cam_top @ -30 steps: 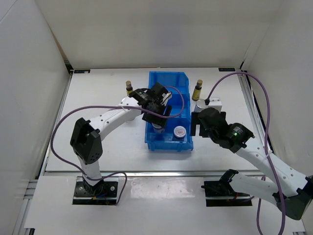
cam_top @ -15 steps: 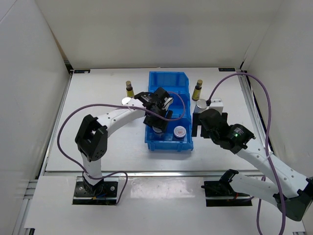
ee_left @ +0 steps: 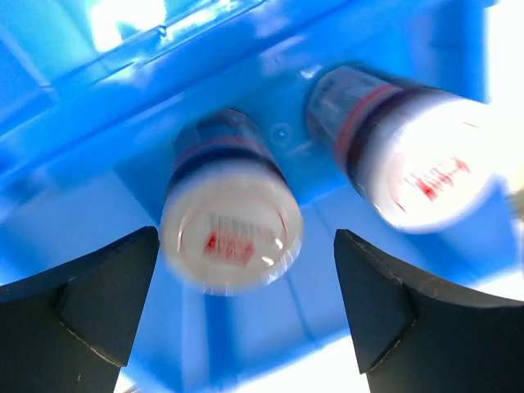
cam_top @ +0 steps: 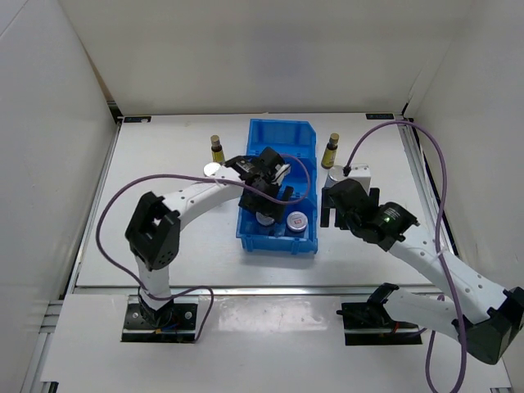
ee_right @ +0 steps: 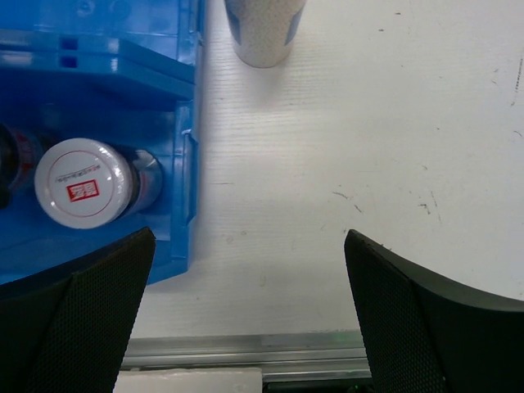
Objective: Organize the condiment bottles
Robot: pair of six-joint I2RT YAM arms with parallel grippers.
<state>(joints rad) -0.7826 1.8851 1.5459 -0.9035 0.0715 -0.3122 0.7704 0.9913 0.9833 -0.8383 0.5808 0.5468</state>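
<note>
Two short silver-lidded jars [cam_top: 300,221] [cam_top: 267,219] stand in the near compartment of the blue bin [cam_top: 282,135]. My left gripper [cam_top: 264,203] is open just above the left jar [ee_left: 232,237], whose lid sits between the fingers but apart from them; the other jar [ee_left: 409,155] is to its right. My right gripper [cam_top: 333,214] is open and empty over the table right of the bin, near a white cylinder [cam_top: 337,173]. In the right wrist view the gripper [ee_right: 246,315] sees a jar [ee_right: 82,182] and the cylinder's base [ee_right: 264,29]. Two dark-brown bottles [cam_top: 216,148] [cam_top: 332,150] flank the bin.
A second silver lid [cam_top: 212,169] shows beside my left arm, left of the bin. The bin's wall [ee_right: 187,164] lies just left of my right gripper. The table's metal front rail [ee_right: 270,348] runs below it. White walls enclose the table.
The bin's near end has slid a little to the left. My right gripper has shifted slightly left toward it. My left gripper stays over the left jar.
</note>
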